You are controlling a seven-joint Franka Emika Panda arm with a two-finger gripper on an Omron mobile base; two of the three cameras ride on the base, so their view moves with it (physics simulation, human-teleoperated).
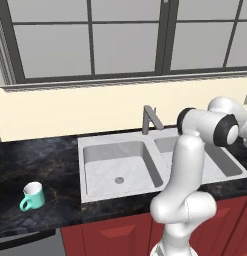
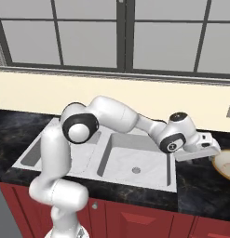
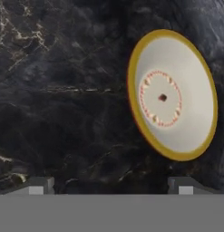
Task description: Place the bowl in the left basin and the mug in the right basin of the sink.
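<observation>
The bowl (image 3: 172,95), cream inside with a tan rim and a dark centre spot, lies on the dark marbled counter ahead of my fingertips and off to the right. It also sits at the right edge of the right base view, bowl (image 2: 226,164), just right of the sink (image 1: 90,145). My gripper (image 3: 111,186) is open, its fingers wide apart with nothing between them. The gripper (image 2: 210,149) hovers beside the bowl, apart from it. The teal mug (image 1: 32,196) stands on the counter left of the sink. The left basin (image 1: 120,167) and right basin (image 2: 135,160) hold nothing.
A grey faucet (image 1: 150,119) rises behind the sink's middle. My arm stretches across the sink toward the right and hides part of the right basin in the left base view. A window and cream wall run behind the counter; red cabinet fronts lie below.
</observation>
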